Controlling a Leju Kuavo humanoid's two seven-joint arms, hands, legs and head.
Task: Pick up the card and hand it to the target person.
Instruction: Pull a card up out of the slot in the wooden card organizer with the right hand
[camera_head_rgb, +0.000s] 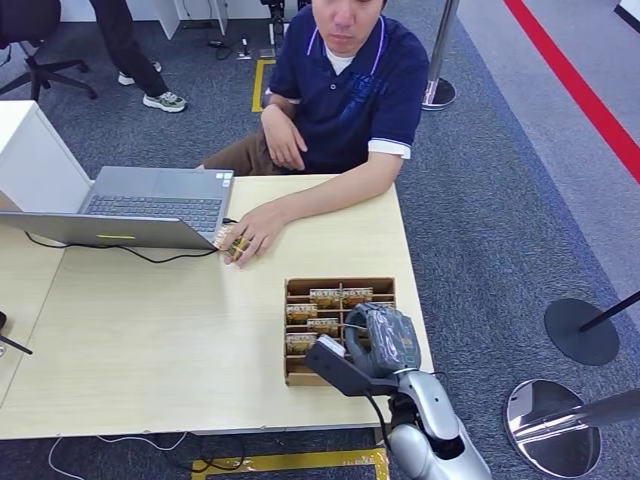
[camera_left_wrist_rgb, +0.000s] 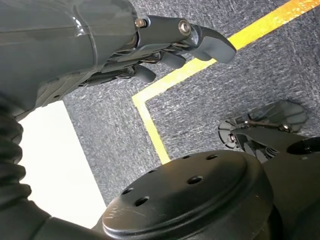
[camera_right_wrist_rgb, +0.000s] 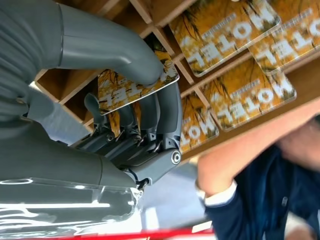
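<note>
**Orange card pinched over the wooden tray**

Orange-printed hotel card (camera_right_wrist_rgb: 132, 85) sits between the thick thumb and the darker fingers (camera_right_wrist_rgb: 166, 112) of the right hand (camera_right_wrist_rgb: 151, 100), held just above the wooden divided tray (camera_head_rgb: 290, 335) at the table's (camera_head_rgb: 151, 350) near right corner. More cards (camera_right_wrist_rgb: 222, 27) lie in the tray's other compartments. Across the table a person in a navy polo (camera_head_rgb: 355, 90) rests a hand (camera_head_rgb: 249, 235) on a few cards beside a laptop (camera_head_rgb: 143, 205). The left hand (camera_left_wrist_rgb: 166, 50) hangs over grey carpet, fingers loosely apart, holding nothing.
</note>
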